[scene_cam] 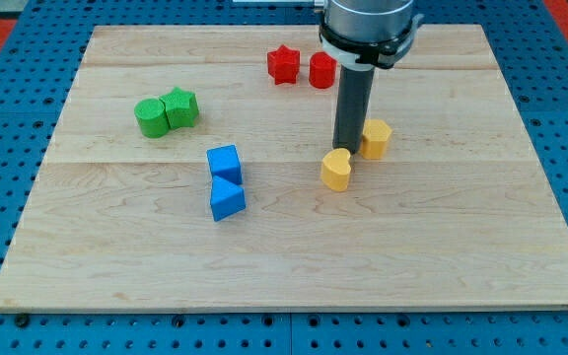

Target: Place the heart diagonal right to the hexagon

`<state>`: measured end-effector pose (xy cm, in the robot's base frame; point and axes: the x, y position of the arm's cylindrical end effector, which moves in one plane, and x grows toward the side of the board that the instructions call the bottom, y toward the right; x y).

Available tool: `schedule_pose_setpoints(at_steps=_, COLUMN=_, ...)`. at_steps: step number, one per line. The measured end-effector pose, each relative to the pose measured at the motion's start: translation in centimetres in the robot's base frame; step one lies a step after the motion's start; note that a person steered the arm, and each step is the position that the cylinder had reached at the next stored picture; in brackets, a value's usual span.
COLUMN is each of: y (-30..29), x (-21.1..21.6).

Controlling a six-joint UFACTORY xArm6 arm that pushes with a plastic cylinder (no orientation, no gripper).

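Note:
A yellow heart (336, 171) lies right of the board's middle. A yellow hexagon (376, 138) stands a little above and to the right of it, a small gap apart. My tip (348, 150) is down on the board at the heart's upper edge, touching or almost touching it, just left of the hexagon. The dark rod rises from there to the arm's grey wrist at the view's top.
A red star (283, 65) and a red cylinder (322, 70) sit side by side near the top. A green cylinder (151, 117) and a green star (180, 107) touch at the left. A blue cube (224, 162) and a blue triangle (228, 199) touch left of centre. The wooden board (461, 247) lies on a blue pegboard.

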<state>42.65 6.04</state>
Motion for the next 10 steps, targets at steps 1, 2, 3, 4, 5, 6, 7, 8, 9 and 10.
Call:
schedule_pose_setpoints(at_steps=1, y=-3.6, x=0.2)
schedule_pose_setpoints(at_steps=2, y=-1.6, x=4.8)
schedule_pose_setpoints(at_steps=3, y=3.2, x=5.9)
schedule_pose_setpoints(at_steps=4, y=3.5, x=7.7)
schedule_pose_setpoints(at_steps=5, y=5.9, x=10.8)
schedule_pose_setpoints(at_steps=6, y=10.1, x=7.8)
schedule_pose_setpoints(at_steps=7, y=8.4, x=4.7)
schedule_pose_setpoints(at_steps=8, y=6.8, x=4.4)
schedule_pose_setpoints(at_steps=9, y=4.8, x=1.6)
schedule_pose_setpoints(at_steps=10, y=-1.5, x=0.3)
